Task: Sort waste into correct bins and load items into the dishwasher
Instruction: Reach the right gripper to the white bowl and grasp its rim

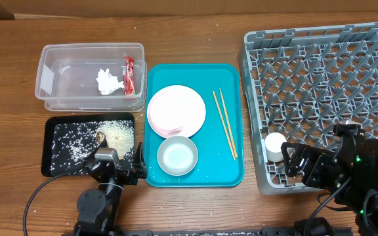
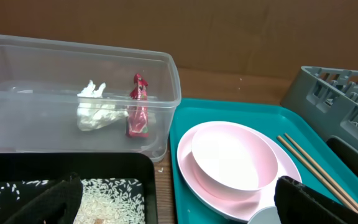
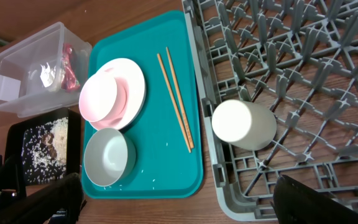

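A crumpled white napkin point(image 1: 108, 81) and a red wrapper point(image 1: 128, 75) lie in the clear tub point(image 1: 44, 72). Rice point(image 1: 118, 134) with a brown scrap point(image 1: 101, 136) lies in the black tray point(image 1: 54, 164). The pink plate point(image 1: 176, 110), pale bowl point(image 1: 177, 156) and two chopsticks point(image 1: 225, 123) lie on the teal tray point(image 1: 231, 174). The white cup point(image 1: 275, 146) lies in the grey rack point(image 1: 333, 78) at its front left corner. My left gripper point(image 1: 113, 169) is open and empty at the black tray's front right corner. My right gripper point(image 1: 300, 160) is open and empty just right of the cup.
The rack's grid is under my right fingers. A strip of bare wood point(image 2: 164, 193) separates the black tray from the teal tray. A few stray rice grains point(image 3: 160, 180) lie on the teal tray's front.
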`<move>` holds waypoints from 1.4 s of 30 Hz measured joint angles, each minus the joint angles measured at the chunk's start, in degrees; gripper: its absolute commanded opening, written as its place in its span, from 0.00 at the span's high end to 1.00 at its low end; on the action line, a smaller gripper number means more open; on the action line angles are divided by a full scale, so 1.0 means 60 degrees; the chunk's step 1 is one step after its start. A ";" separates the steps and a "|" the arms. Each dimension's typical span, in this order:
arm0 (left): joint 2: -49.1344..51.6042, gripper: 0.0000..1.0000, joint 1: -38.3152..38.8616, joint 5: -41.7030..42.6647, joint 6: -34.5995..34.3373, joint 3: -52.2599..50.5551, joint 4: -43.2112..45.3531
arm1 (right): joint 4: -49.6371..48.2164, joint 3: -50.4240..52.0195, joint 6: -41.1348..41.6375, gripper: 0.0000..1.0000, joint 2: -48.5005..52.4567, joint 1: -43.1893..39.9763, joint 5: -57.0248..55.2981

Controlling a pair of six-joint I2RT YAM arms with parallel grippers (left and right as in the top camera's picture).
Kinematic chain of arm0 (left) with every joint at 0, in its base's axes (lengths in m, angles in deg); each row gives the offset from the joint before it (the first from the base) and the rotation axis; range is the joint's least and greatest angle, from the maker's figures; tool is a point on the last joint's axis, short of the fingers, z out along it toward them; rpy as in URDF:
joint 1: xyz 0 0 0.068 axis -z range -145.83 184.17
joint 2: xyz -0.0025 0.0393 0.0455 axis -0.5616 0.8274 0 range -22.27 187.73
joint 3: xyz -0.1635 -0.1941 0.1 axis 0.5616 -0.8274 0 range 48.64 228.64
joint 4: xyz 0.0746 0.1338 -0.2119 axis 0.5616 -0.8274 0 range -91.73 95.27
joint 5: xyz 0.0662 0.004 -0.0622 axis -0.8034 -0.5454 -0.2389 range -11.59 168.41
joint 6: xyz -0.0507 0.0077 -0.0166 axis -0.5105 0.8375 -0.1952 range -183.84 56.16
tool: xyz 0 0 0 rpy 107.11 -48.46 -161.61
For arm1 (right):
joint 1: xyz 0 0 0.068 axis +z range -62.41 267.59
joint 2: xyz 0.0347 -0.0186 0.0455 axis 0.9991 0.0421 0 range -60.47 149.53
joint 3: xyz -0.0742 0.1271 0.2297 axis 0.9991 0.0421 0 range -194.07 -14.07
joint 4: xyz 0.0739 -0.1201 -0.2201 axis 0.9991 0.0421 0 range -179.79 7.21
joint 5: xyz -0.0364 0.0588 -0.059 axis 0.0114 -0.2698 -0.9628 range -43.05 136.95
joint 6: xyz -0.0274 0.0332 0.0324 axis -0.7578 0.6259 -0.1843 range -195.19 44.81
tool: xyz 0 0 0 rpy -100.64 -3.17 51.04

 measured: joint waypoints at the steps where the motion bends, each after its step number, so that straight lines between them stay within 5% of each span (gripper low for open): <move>1: 0.0000 0.00 0.0000 0.0000 0.0000 0.0000 -0.0004 | 0.0000 0.0000 -0.0004 0.00 0.0000 -0.0004 -0.0004; 19: 0.0000 0.00 0.0000 0.0000 -0.0004 0.0000 0.0000 | -0.0612 0.0000 0.0157 0.00 0.0000 0.0000 0.0324; 26: 0.0000 0.00 0.0000 0.0004 -0.0004 -0.0004 0.0004 | -0.1745 0.0000 0.0222 0.07 0.0433 0.0178 0.2477; 42: 0.0000 0.00 0.0000 0.0025 -0.0004 -0.0025 0.0022 | -0.2171 0.0000 0.0878 0.23 0.6353 0.5410 0.0372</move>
